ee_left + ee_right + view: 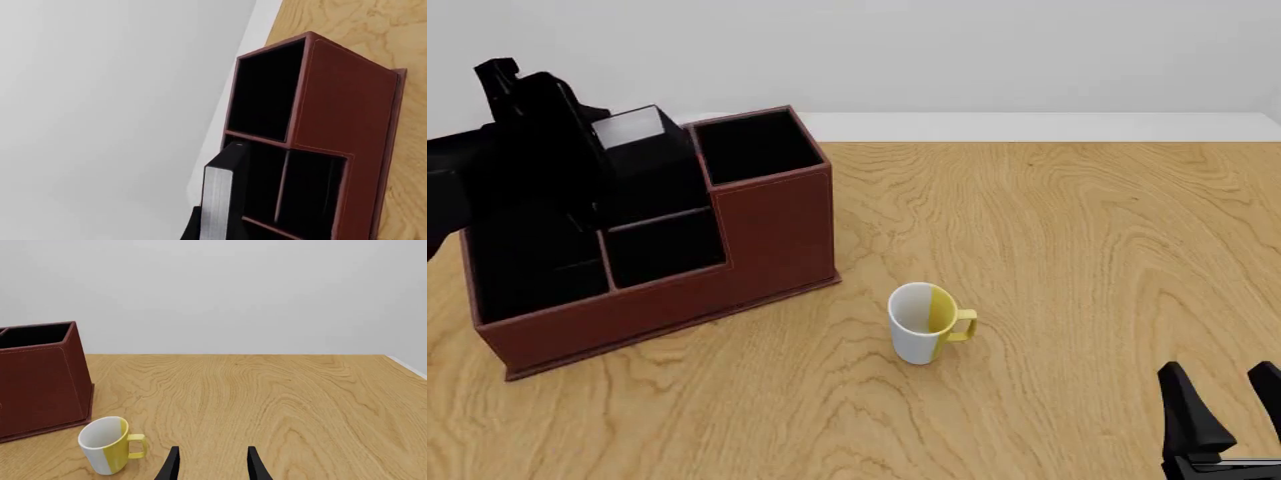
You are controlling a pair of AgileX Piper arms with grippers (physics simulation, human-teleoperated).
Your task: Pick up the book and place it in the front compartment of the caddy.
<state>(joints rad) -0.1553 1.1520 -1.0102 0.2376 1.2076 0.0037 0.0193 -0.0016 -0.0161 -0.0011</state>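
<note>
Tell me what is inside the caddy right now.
The caddy shows black-lined compartments. The book, in the left gripper, stands over a rear one. The arm covers the left-side compartments, so their contents cannot be seen.

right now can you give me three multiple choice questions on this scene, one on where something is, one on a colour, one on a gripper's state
1. Where does the mug stand?
A. inside the caddy
B. on the table, apart from the caddy, on its right in the front view
C. in the right gripper

2. What colours is the mug?
A. white and yellow
B. red and black
C. all blue

3. How is the right gripper?
A. shut on the mug
B. shut on the book
C. open, holding nothing

Answers:
1. B, it sits on bare wood clear of the caddy.
2. A, one half is white, the other half and the handle are yellow.
3. C, its fingers stand apart with only table between them; the book is over at the left gripper, above the caddy.
</note>
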